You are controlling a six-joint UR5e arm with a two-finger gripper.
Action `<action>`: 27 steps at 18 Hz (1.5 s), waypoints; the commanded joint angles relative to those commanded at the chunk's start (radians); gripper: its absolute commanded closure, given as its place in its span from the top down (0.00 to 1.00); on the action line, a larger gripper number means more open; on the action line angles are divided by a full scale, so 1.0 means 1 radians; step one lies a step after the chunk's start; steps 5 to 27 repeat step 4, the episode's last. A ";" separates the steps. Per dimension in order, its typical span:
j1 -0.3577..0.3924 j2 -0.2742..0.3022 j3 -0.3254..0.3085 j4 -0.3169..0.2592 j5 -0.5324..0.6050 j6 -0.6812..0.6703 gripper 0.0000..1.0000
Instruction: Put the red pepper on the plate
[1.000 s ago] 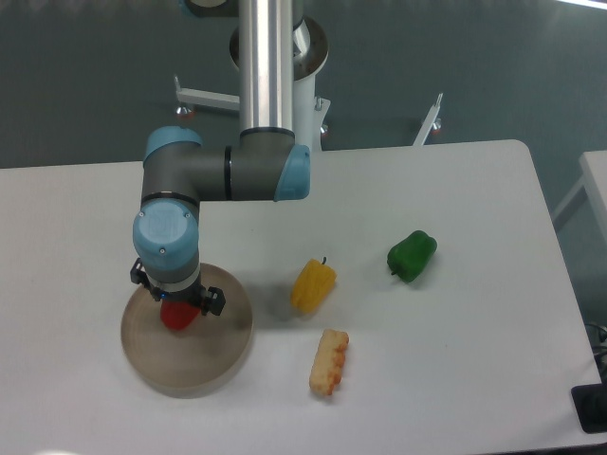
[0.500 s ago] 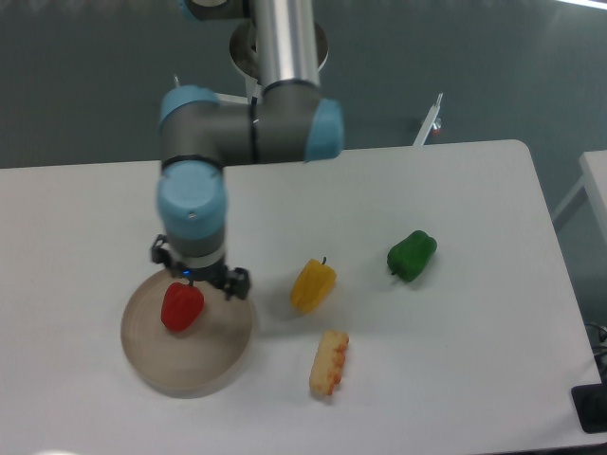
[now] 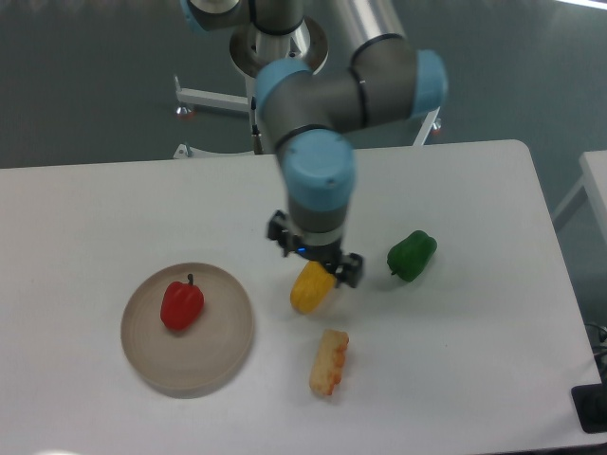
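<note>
The red pepper point(image 3: 181, 304) stands on the beige plate point(image 3: 223, 351) at the left front of the table, stem up, left of the plate's middle. My gripper point(image 3: 315, 254) is well to the right of the plate, above the table and over the top of the yellow pepper point(image 3: 310, 289). It holds nothing. Its fingers are seen from above and stand wide apart.
A green pepper point(image 3: 412, 256) lies to the right of the gripper. A yellow-orange corn-like piece point(image 3: 329, 361) lies in front of the yellow pepper. The table's right edge is well away from the green pepper's side.
The gripper let go of the red pepper, which now rests on the plate. The arm rose and swung right, from over the plate to over the yellow pepper.
</note>
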 joint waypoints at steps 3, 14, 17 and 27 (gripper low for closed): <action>0.019 -0.002 -0.005 0.040 0.041 0.054 1.00; 0.023 -0.003 -0.006 0.048 0.041 0.062 1.00; 0.023 -0.003 -0.006 0.048 0.041 0.062 1.00; 0.023 -0.003 -0.006 0.048 0.041 0.062 1.00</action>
